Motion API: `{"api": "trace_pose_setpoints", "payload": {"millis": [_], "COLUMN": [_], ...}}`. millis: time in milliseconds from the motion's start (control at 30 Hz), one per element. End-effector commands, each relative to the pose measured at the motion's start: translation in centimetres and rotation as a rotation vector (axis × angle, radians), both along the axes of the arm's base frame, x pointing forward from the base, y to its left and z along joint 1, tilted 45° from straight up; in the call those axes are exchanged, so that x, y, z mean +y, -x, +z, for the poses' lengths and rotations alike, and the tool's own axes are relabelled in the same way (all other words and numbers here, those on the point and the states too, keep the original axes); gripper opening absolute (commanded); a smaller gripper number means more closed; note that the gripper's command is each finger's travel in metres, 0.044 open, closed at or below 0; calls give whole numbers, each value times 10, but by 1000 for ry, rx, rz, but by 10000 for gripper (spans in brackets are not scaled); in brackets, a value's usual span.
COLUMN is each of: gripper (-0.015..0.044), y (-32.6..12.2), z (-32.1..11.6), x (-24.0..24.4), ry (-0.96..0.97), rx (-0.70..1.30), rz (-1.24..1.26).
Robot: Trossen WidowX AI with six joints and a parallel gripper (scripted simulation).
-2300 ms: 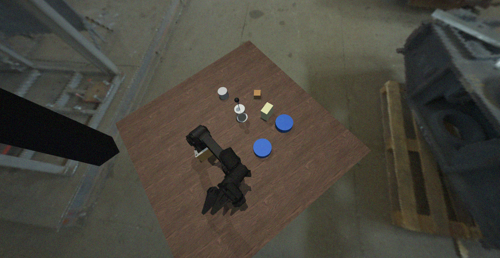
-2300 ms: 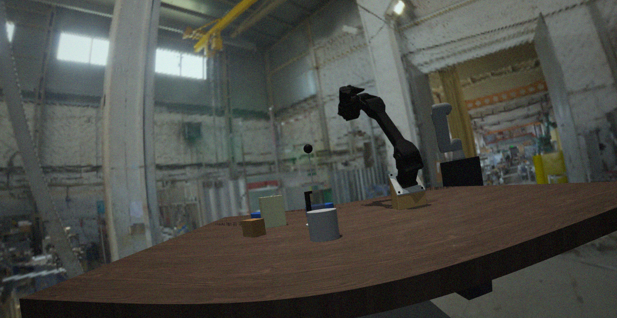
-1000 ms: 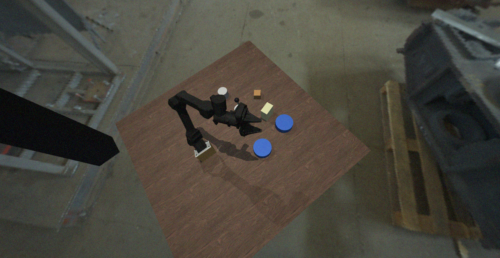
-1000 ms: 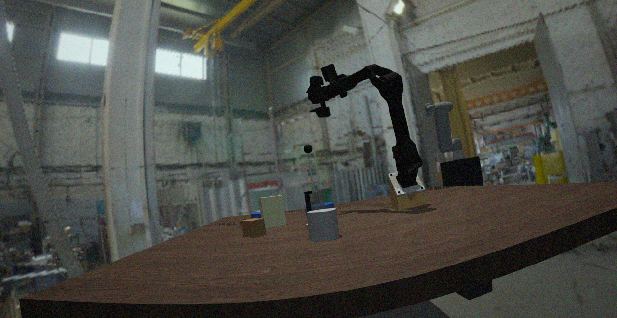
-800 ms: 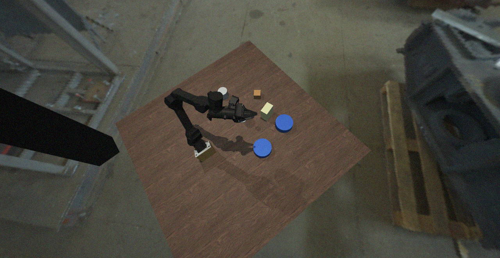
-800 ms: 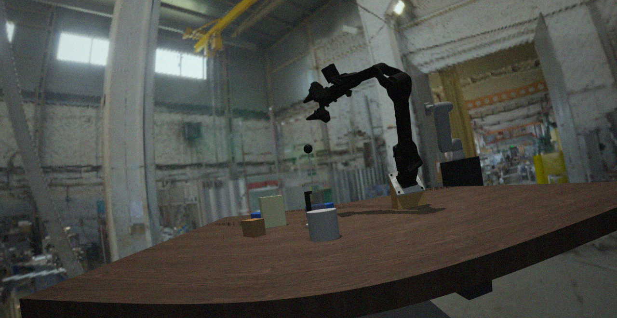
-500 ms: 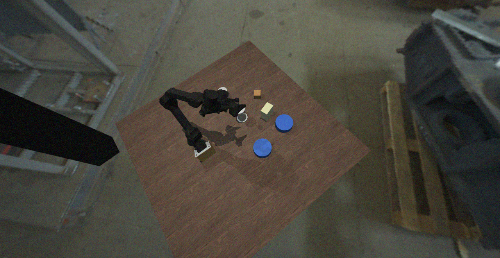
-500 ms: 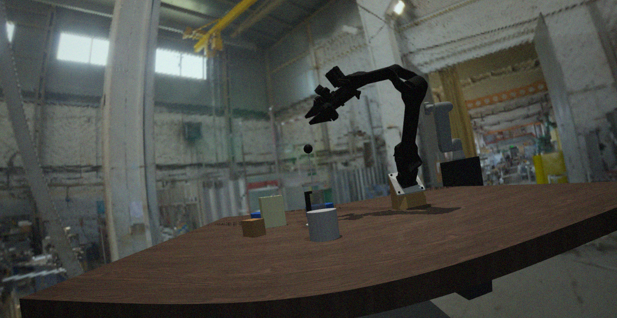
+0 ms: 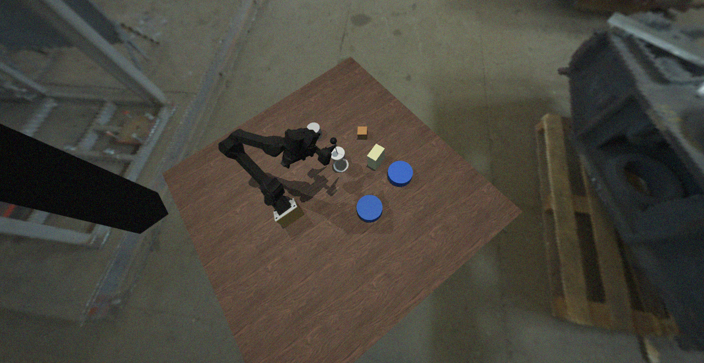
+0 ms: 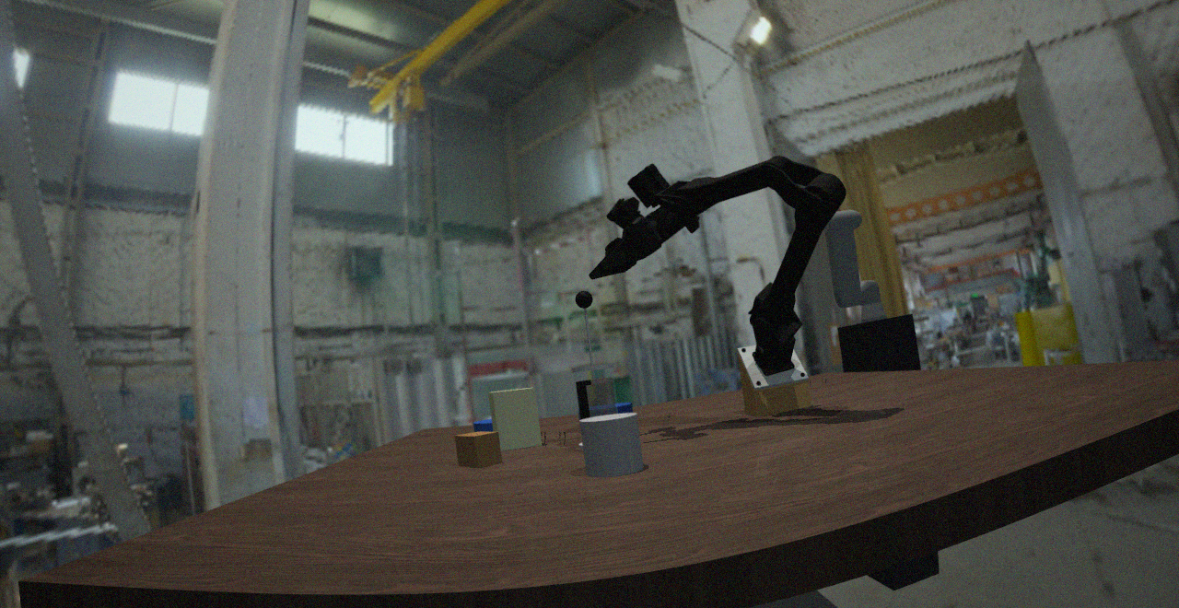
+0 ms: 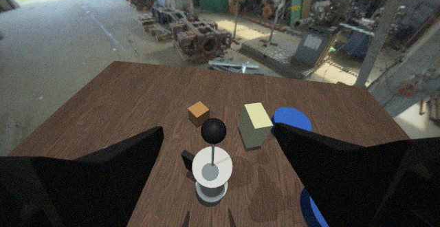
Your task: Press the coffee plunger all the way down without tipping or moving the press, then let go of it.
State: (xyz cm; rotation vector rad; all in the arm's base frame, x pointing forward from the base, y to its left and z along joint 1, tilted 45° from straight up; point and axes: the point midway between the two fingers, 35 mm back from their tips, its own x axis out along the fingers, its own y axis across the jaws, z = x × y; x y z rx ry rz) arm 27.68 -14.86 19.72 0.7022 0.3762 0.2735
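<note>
The coffee press [image 9: 337, 154] [image 11: 212, 182] stands upright on the table; in the exterior view its lower part is mostly hidden, with its black handle [image 10: 583, 400] showing. The black plunger knob [image 9: 333, 140] [image 10: 583, 299] [image 11: 213, 131] stands high above the lid on a thin rod, so the plunger is up. My gripper [image 10: 592, 276] [image 11: 220, 130] is open and empty. It points obliquely down, its fingertips a little above the knob and on the arm-base side of it. The wrist view shows the knob between the two finger outlines, with no contact visible.
A grey-white cylinder [image 9: 313, 127] [image 10: 612, 445] stands near the press. An orange-brown cube [image 9: 362, 131] [image 10: 479, 450] [image 11: 199, 113] and a pale yellow-green block [image 9: 375, 154] [image 10: 516, 418] [image 11: 256, 125] stand beyond it. Two blue discs [image 9: 399, 172] [image 9: 369, 207] lie farther along the table.
</note>
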Motion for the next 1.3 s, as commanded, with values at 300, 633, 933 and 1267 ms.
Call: {"api": "trace_pose_setpoints", "payload": {"millis": [300,633,933,1267], "gripper": [440,440,440,309], "y": [-6,-20,-34,-37], "z": [-17,-21,-23,-24], "x": [20,26,32,35], "ry": [-18,-15,-17,-19], "rx": [-1,1,-4,-7], "rz": [3,4,3,2]}}
